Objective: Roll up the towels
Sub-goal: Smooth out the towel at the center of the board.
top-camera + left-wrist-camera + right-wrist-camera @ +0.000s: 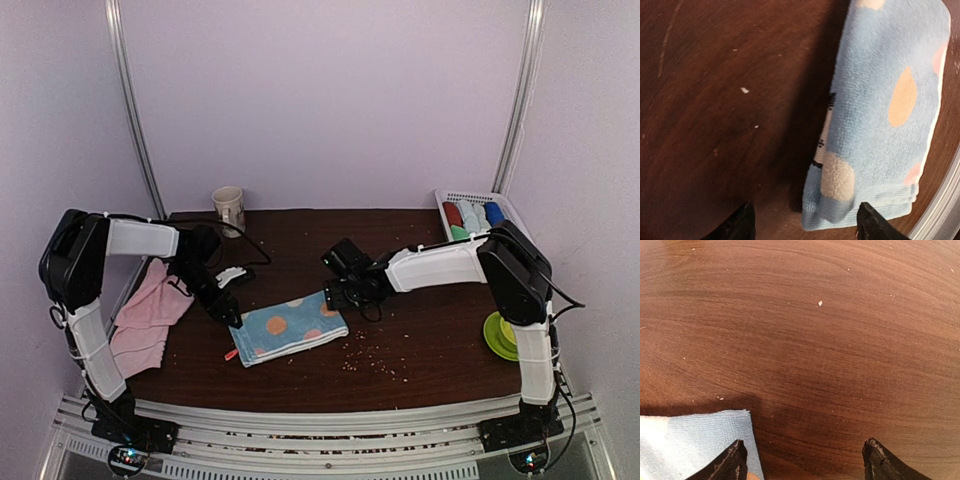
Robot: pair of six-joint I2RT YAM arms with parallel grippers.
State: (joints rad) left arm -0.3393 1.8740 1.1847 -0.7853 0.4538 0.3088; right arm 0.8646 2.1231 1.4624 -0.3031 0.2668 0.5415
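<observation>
Light blue dotted fabric towel [290, 325] lies folded flat on the dark wooden table [420, 350], unrolled. Left gripper [806, 220] is wide open over its short end. Right gripper [803, 452] is wide and empty at the opposite corner. Looks staged to start the roll. A pale pink cloth towel is queued at the left edge.

No legible text anywhere, small white tag [826, 131] on the edge of the dotted blue towel [880, 125] with dark marks too blurred to read, markings on the pale mug [229, 208] too small to read
</observation>
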